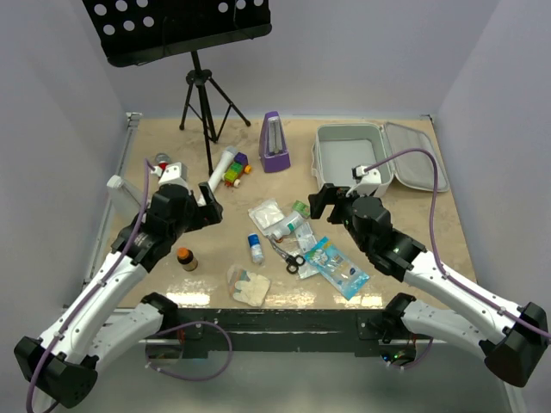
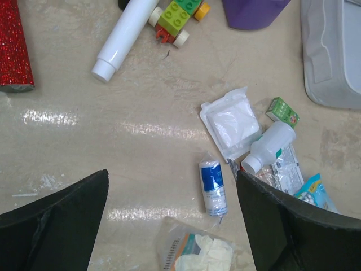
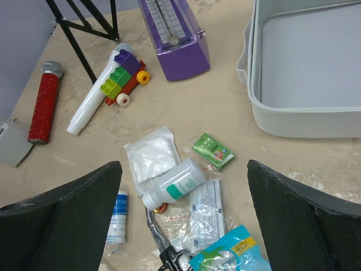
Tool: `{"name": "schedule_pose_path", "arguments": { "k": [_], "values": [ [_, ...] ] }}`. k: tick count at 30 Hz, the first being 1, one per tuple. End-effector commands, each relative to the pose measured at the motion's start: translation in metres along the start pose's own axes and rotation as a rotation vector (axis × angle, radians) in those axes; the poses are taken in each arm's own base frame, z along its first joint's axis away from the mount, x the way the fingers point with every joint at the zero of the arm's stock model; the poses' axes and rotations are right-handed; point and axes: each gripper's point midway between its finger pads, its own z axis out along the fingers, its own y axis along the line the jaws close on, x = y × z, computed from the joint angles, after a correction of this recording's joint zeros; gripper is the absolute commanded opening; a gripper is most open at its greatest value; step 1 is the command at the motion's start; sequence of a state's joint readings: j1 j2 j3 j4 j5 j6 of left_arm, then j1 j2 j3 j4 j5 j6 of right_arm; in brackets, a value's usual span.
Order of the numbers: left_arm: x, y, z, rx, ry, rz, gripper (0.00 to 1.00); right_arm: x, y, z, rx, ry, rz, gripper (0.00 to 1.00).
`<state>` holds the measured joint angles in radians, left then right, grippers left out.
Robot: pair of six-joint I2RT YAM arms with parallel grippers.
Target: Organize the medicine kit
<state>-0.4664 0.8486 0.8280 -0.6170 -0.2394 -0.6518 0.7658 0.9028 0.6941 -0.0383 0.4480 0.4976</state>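
**Progress:** by my judgement, nothing is packed yet.

**Container:** the medicine kit (image 1: 349,146) lies open just beyond the right claw (image 1: 327,206), slightly to its right, with the lid folded flat. What shows of its interior is bare.

**Claws:** the right claw is spread wide and grasps nothing. The left claw (image 1: 209,202) is likewise released and empty.

**Outstanding:** all supplies lie loose on the surface (image 1: 439,219).
- To the left of the right claw: gauze packet (image 3: 151,158), white bottle (image 3: 175,185), green box (image 3: 212,151).
- On its near side: scissors (image 1: 288,256), blue packet (image 1: 336,268).
- To the right and near side of the left claw: bandage roll (image 2: 212,186), glove bag (image 2: 197,254).
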Motion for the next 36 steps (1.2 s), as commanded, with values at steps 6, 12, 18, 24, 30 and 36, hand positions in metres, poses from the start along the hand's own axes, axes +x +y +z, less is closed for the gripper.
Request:
{"name": "schedule_pose_path", "arguments": {
  "k": [6,12,18,24,30,36],
  "values": [
    [-0.023,0.001,-0.015,0.008,-0.101,0.025,1.00,-0.007,0.004,-0.004,-0.028,-0.026,0.023,0.98],
    [-0.020,0.033,-0.026,-0.143,-0.119,-0.019,1.00,-0.001,0.006,0.000,-0.035,-0.008,-0.005,0.97],
    [0.000,0.046,-0.028,-0.165,-0.085,-0.036,1.00,0.013,0.009,0.004,-0.058,0.038,-0.034,0.94],
    [0.011,0.054,-0.033,-0.208,-0.060,-0.134,1.00,0.017,0.015,0.003,-0.088,0.039,-0.039,0.94],
    [0.038,0.066,-0.025,-0.291,0.020,-0.229,0.97,0.020,0.015,0.005,-0.085,0.044,-0.037,0.93],
    [0.062,0.071,-0.010,-0.320,0.081,-0.262,0.92,0.027,0.016,0.005,-0.102,0.058,-0.027,0.93]
  ]
}}
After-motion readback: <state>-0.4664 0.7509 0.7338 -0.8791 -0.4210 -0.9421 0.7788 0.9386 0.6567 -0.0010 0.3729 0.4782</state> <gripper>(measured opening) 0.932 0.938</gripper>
